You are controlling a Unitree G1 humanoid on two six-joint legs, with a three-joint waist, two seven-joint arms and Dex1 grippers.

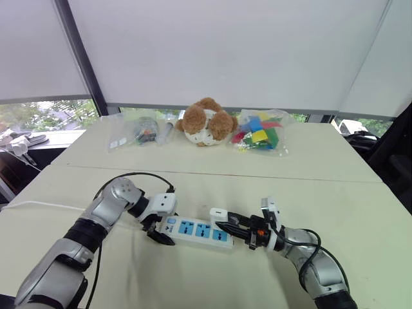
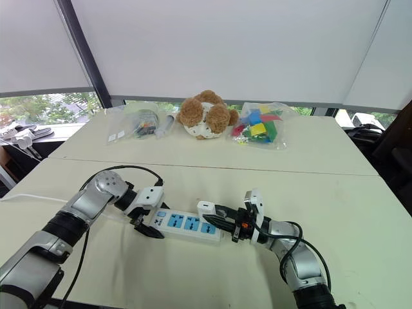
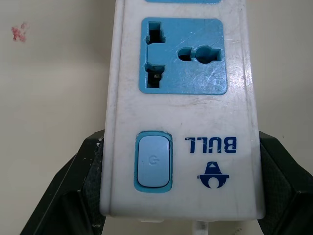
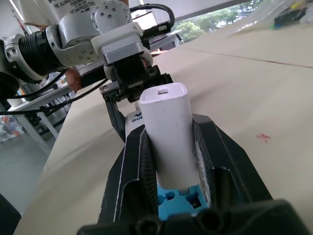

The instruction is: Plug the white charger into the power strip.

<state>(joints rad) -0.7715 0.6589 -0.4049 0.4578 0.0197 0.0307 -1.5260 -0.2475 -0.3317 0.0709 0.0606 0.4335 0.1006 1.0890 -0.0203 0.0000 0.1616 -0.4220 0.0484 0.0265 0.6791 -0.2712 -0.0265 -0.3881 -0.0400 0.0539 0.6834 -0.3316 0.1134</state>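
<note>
White charger (image 4: 168, 137), small boxy plastic wall adapter, clamped upright between the two black fingers of right tool (image 1: 225, 225), standing over the right end of the strip, just above a blue socket; prongs hidden, so seated or not cannot be told. Power strip (image 1: 196, 230), long flat white plastic bar with three blue sockets in a row, lying on the cream worktop (image 1: 193, 277) near the front, between the two arms, running left to right. Left tool (image 1: 158, 233) clamped across the strip's left end, black fingers (image 3: 73, 191) pressed against both long edges beside the pale blue switch (image 3: 153, 161) and the blue printed brand mark. Black cable looping from the left arm across the worktop. Far side of the worktop, well apart from the strip: clear plastic bag of small dark parts (image 1: 138, 132) at left, brown and white plush toy (image 1: 206, 122) in the middle, clear bag of coloured blocks (image 1: 261, 132) at right. White roller blinds (image 1: 225, 45) behind, over a window.
</note>
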